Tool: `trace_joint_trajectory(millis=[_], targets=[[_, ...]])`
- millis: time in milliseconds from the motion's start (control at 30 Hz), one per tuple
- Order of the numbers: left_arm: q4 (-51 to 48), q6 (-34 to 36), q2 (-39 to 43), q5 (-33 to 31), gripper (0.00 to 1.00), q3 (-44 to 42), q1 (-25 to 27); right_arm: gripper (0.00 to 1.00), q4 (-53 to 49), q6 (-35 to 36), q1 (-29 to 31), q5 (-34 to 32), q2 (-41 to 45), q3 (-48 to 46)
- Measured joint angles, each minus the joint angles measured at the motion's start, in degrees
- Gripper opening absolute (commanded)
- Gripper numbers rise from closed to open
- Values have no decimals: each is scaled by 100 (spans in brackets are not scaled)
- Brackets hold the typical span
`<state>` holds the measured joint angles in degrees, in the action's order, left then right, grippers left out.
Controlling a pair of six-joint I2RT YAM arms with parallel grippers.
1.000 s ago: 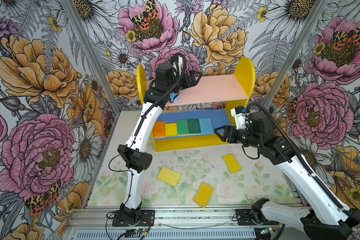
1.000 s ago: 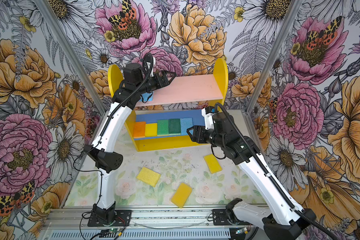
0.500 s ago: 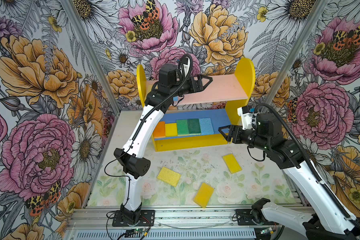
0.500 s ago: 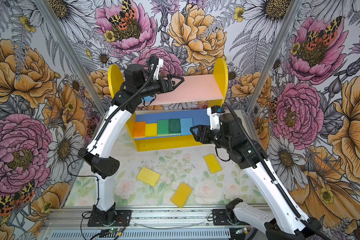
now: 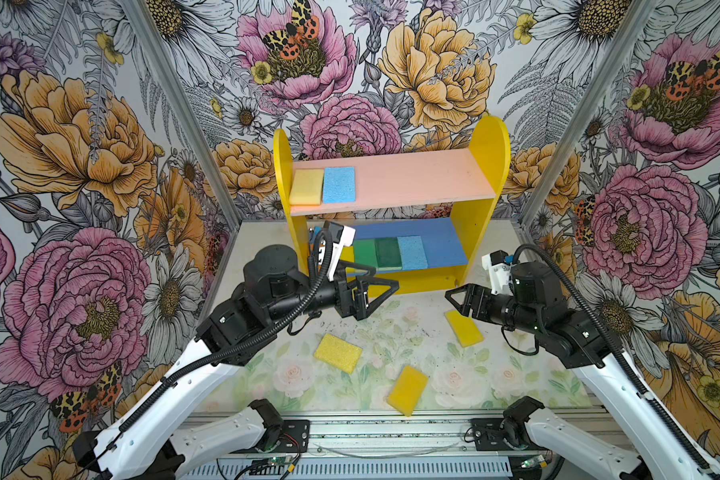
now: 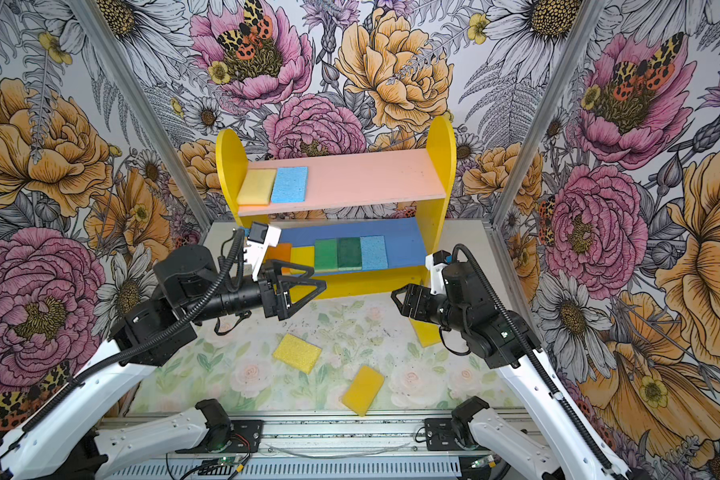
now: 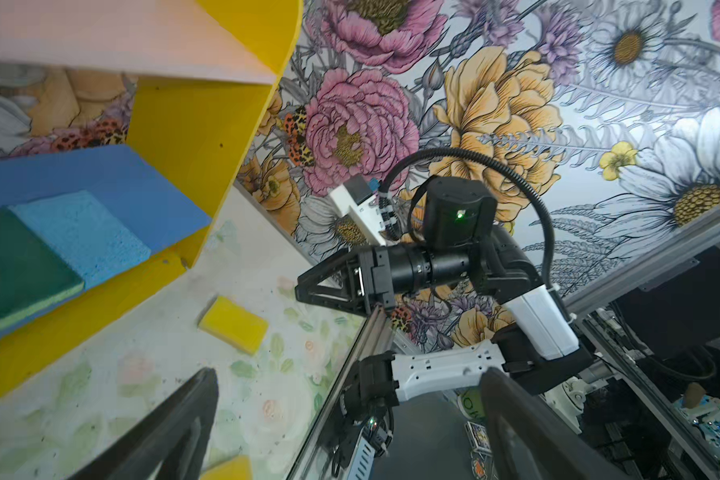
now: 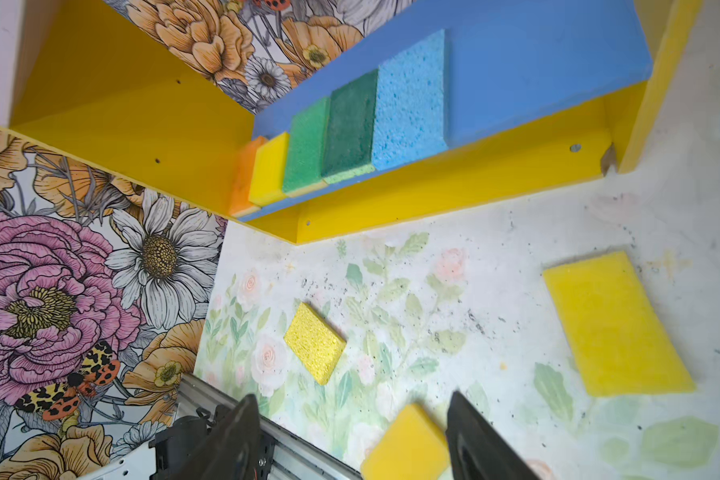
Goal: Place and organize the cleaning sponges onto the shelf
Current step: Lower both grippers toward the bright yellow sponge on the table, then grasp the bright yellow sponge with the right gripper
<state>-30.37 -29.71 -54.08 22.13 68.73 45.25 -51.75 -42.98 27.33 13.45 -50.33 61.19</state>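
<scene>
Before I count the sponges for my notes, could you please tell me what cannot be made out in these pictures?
- Orange sponge on the blue lower board: top left view, largely or wholly covered by the left arm's wrist camera.
- Loose yellow sponge: a top view, mostly behind the right gripper.
- Front yellow sponge: left wrist view, cut off by the picture's edge.

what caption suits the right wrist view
Row of five sponges on the blue lower board; three yellow sponges on the table.
</scene>
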Motion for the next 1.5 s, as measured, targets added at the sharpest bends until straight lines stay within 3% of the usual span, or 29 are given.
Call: trace_joint_trajectory(millis=[200,333,567,800,1133,1300,1500], targets=[[-142,-498,31,-317,99,-2103,-85,71,-68,-732,664,-146,-326,-1327],[-52,-798,-199,-326,99,-2726,-278,69,197,-1322,1222,-223,-468,-1928],[151,-940,-328,-269,99,-2933,-522,64,1248,-2380,2020,-310,-675,-2813],[284,-942,-160,-59,99,-3088,-868,61,2135,-2953,2638,-310,-1399,-3034],[299,-964,48,129,99,-3276,-1032,56,2715,-3156,2723,-315,-1777,-3112],[323,-1038,55,168,99,-3307,-1032,66,2830,-3036,2719,-291,-2269,-2951],[332,-1088,162,173,99,-3449,-1032,65,2981,-3115,2822,-271,-2194,-3018]])
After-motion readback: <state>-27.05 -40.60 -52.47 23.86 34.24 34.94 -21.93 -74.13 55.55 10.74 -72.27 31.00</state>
